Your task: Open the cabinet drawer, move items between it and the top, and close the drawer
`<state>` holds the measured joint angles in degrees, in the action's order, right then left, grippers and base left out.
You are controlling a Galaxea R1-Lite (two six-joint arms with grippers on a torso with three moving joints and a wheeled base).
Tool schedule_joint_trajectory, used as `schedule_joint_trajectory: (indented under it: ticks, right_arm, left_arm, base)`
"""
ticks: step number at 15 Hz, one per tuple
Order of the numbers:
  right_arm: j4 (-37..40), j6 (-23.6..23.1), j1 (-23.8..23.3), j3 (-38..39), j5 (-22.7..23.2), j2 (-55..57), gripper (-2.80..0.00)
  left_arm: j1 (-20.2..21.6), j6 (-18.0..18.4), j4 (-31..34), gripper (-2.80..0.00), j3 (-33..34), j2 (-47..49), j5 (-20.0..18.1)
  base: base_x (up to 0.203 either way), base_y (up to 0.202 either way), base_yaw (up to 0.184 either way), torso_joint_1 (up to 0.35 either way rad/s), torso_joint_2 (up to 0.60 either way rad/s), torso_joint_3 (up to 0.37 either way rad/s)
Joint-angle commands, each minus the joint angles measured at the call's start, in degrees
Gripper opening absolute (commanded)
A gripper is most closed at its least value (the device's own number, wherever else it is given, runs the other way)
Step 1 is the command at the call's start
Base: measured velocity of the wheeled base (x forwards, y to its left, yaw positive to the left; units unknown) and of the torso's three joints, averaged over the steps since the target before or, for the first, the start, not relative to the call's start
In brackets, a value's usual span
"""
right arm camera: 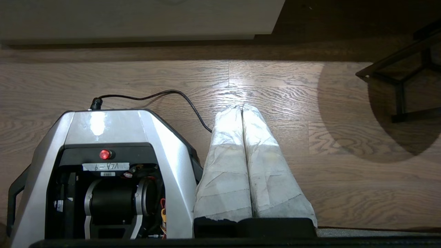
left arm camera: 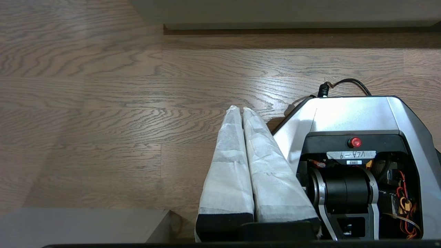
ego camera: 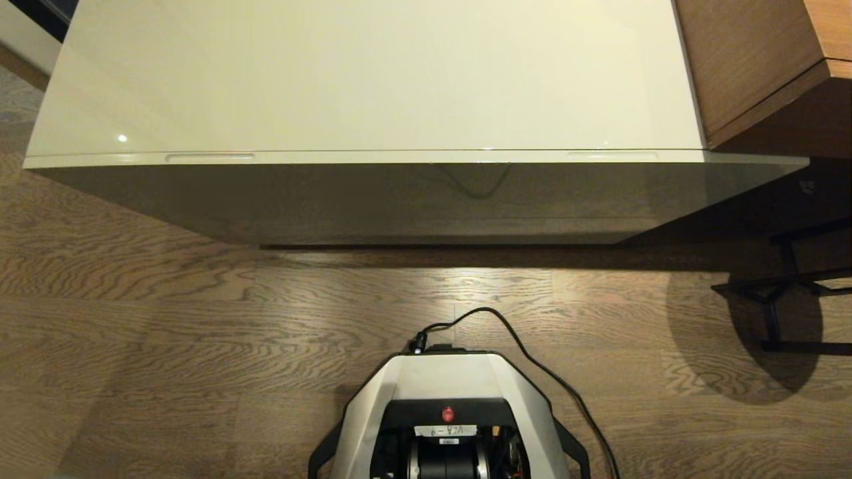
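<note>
The glossy cream-white top (ego camera: 373, 73) of the low cabinet is bare in the head view. Below it the cabinet drawer (ego camera: 413, 199) is closed, with two slim slots (ego camera: 210, 158) (ego camera: 611, 156) along its front edge. The items are out of view. Neither arm shows in the head view. In the left wrist view my left gripper (left arm camera: 242, 109) hangs over the wooden floor beside my base, its white-wrapped fingers (left arm camera: 227, 165) pressed together and holding nothing. My right gripper (right arm camera: 242, 106) hangs the same way on the base's other side, shut and empty.
My base (ego camera: 452, 412) stands on the wood floor a short way from the cabinet, with a black cable (ego camera: 532, 352) trailing to the right. Brown wooden furniture (ego camera: 752, 60) adjoins the cabinet's right end. A black metal frame (ego camera: 785, 293) stands on the floor at the right.
</note>
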<state>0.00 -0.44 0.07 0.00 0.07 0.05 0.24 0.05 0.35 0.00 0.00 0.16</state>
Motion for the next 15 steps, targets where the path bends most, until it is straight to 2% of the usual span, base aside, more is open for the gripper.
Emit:
schedule_joint_trajectory:
  ticks: [1, 15]
  right_arm:
    - [-0.1, 0.0, -0.1, 0.1, 0.0, 0.0, -2.8]
    - [0.0, 0.0, 0.0, 0.1, 0.0, 0.0, -2.8]
  left_arm:
    - [-0.1, -0.1, 0.0, -2.8, 0.0, 0.1, 0.0]
    - [0.0, -0.1, 0.0, -2.8, 0.0, 0.1, 0.0]
  base:
    - [0.0, 0.0, 0.0, 0.0, 0.0, 0.0]
    - [0.0, 0.0, 0.0, 0.0, 0.0, 0.0]
